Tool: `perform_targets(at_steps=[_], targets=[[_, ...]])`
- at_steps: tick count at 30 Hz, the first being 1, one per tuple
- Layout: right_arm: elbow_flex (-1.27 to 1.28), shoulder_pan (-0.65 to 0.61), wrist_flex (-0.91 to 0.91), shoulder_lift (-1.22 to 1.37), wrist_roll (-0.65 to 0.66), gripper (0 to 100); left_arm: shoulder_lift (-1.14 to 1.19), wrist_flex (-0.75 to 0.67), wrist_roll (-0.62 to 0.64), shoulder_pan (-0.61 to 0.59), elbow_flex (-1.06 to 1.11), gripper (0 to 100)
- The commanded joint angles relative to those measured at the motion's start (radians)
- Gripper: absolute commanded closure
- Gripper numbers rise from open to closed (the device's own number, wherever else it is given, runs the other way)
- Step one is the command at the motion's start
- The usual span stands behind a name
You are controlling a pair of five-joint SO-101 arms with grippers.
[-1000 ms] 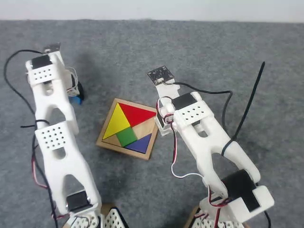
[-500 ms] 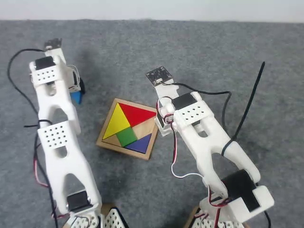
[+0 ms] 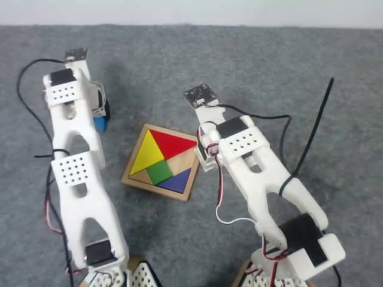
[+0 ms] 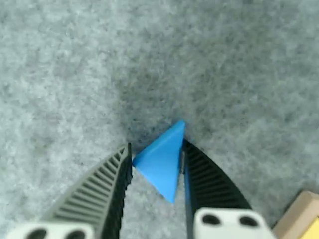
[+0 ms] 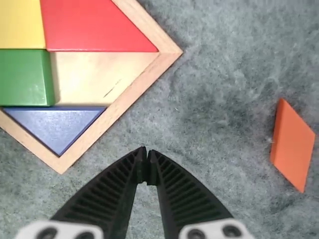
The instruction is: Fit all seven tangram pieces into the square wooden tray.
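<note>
Left gripper (image 4: 155,147) was clamped on the blue triangle (image 4: 162,162), over the grey mat (image 3: 269,72), apart from the tray (image 3: 127,174) | right gripper (image 5: 148,152) had its fingers pressed together, empty, just beside the tray's rim | orange piece (image 5: 292,144) lay flat on the mat, apart from that gripper.

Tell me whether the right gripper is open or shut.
Shut. On the right gripper, the fingers meet at their tips with nothing between them, beside the tray.
</note>
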Motion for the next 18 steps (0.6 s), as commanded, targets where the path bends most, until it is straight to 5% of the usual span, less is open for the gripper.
perform_targets(at_steps=[1,18], targets=[[-0.005,-0.002,-0.008,-0.058,0.012,99.2,-0.017,0.031,-0.008,0.003,-0.024,85],[-0.005,-0.002,-0.008,-0.059,0.012,99.2,-0.021,0.086,-0.008,0.005,-0.027,90]])
